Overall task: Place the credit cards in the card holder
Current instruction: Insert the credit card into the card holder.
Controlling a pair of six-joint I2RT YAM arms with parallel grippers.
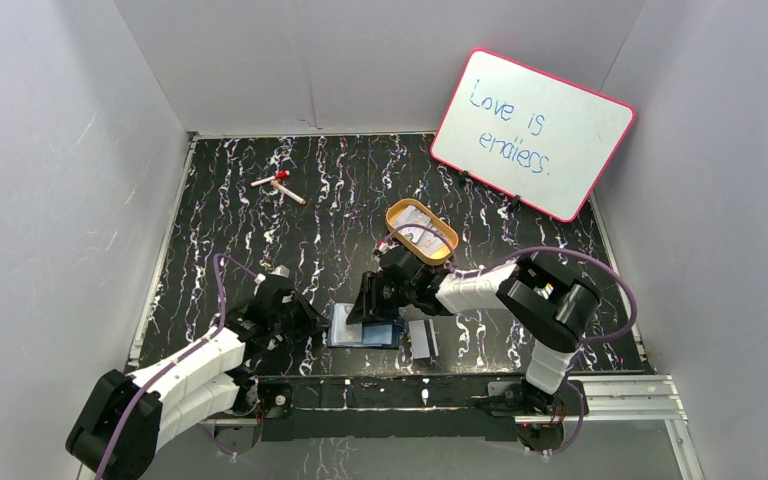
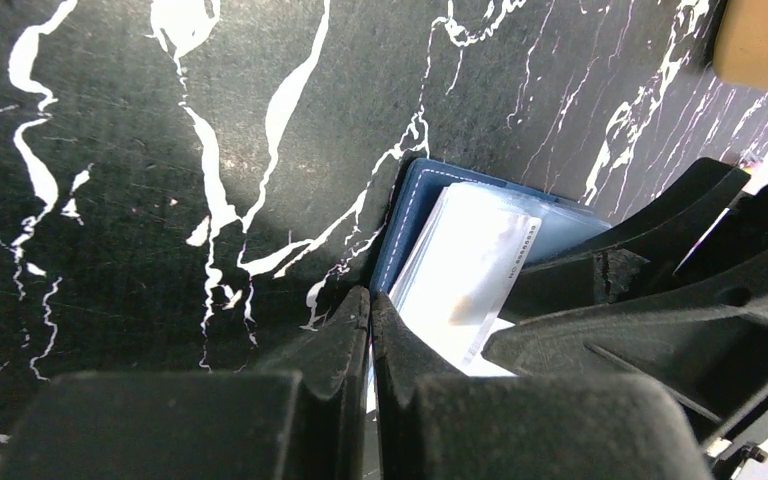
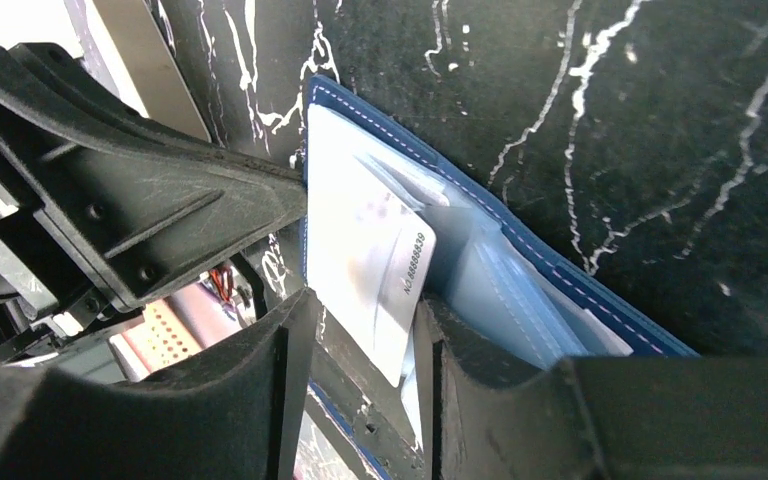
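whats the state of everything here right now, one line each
card holder: open flat, pockets up
credit card: partly in the holder, one end sticking out
second credit card: lying loose beside the holder
left fingers: shut, at the holder's edge
right fingers: apart, over the credit card in the holder
tin: open
whiteboard: propped up, written on

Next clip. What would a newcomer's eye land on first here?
The pink-framed whiteboard reading "Love is endless." leans at the far right of the black marbled table. At the near middle, both grippers meet over the open blue card holder: the left gripper is shut at its edge, and the right gripper has its jaws apart astride a white credit card lying on it. A golden oval tin sits just behind them.
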